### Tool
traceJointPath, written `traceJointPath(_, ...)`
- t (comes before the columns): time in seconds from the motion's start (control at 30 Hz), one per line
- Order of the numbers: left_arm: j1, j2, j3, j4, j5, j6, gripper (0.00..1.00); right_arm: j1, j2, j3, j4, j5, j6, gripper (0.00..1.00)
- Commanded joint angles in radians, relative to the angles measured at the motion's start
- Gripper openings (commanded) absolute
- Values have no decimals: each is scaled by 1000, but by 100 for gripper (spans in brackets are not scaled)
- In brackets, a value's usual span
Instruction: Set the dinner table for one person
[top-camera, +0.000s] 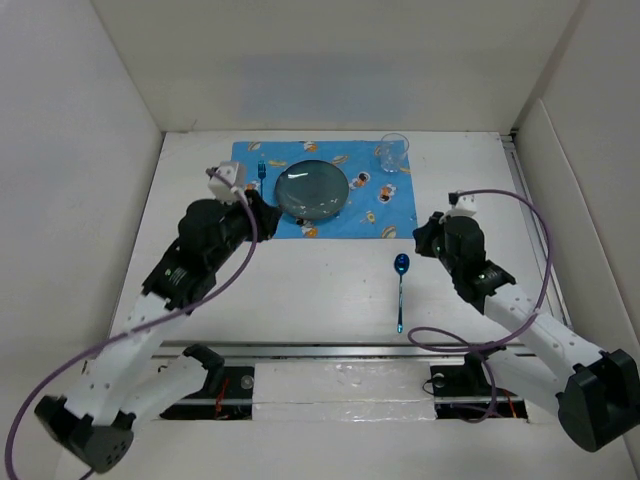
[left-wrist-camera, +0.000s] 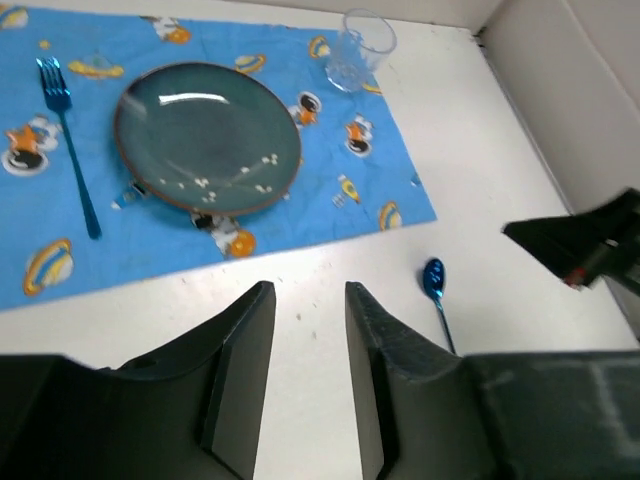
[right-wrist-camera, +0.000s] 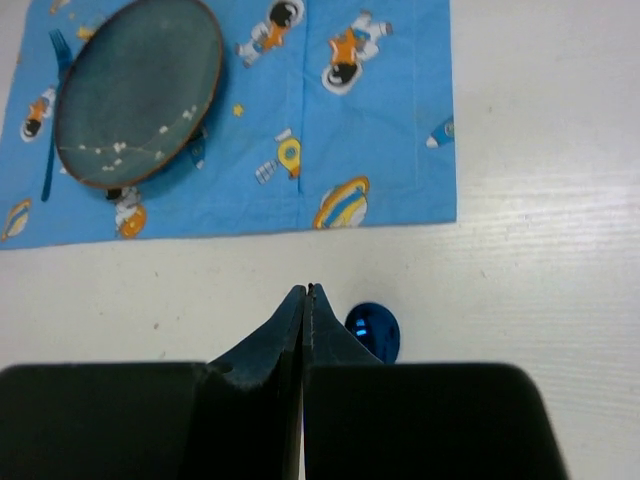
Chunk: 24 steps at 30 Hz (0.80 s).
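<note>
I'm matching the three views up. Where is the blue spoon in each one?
Top external: the spoon lies right of centre, below the placemat.
Left wrist: spoon at lower right, off the placemat's corner.
Right wrist: only its bowl, bottom centre.
Shared landmark: the plate.

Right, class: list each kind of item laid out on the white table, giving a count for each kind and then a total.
Blue patterned placemat: 1
Dark teal plate: 1
Blue fork: 1
Blue spoon: 1
Clear glass: 1
Total: 5
</note>
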Motion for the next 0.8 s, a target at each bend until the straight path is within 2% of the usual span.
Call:
traceJointPath(0.0, 3, -141, -103, -19, 98, -34, 32, -4, -21, -71, -69, -15, 63, 0)
traceJointPath(0.17, 3, -233, -220, -18, 207, -34, 36, 19, -93, -142, -163, -83, 143, 0)
traceJointPath(0.2, 3, -253, -232, -10, 235, -35, 37, 19, -109, -147, -191, -80, 152, 5)
traceJointPath(0.23, 3, -269, -245, -7, 243, -35, 38, 28, -127, -153, -217, -72, 178, 17)
traceJointPath(0.33, 3, -338, -269, -7, 232, -22, 40, 54, -193, -185, -225, -106, 238, 38)
traceJointPath(0.47, 3, -394, -262, -7, 224, -6, 41, 76, -163, -203, -231, -99, 281, 45)
traceJointPath(0.5, 3, -407, -263, -7, 253, 1, 41, 98, -85, -199, -239, -97, 299, 45)
traceJointPath(0.57, 3, -422, -265, -3, 263, 3, 41, 112, -62, -188, -234, -89, 302, 45)
traceJointPath(0.77, -8, -454, -271, 14, 335, 12, 42, 209, 142, -114, -224, 11, 385, 45)
